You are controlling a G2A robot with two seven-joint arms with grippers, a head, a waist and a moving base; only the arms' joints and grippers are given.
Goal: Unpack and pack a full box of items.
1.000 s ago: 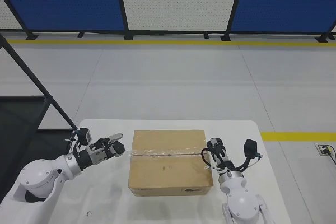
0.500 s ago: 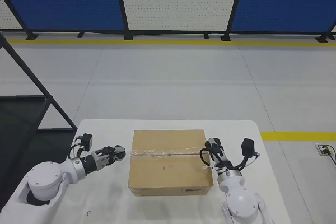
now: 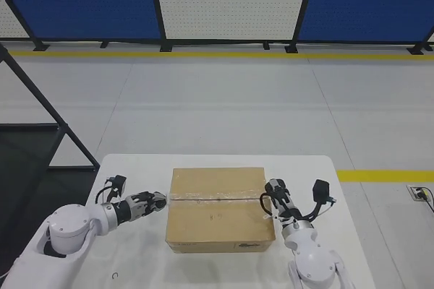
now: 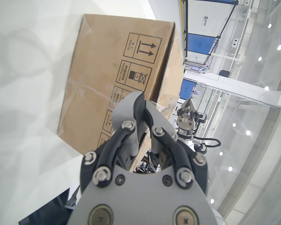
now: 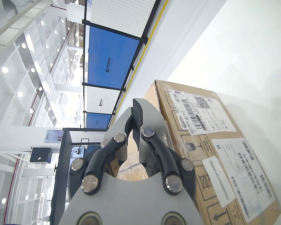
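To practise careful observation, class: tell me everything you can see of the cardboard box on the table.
The cardboard box is brown, rectangular and closed, its top flaps meeting at a seam under clear tape. It stands flat in the middle of the white table. One side bears black handling symbols, the opposite side white barcode labels. The left gripper and right gripper, both shut, sit close at opposite sides near the seam; contact cannot be told.
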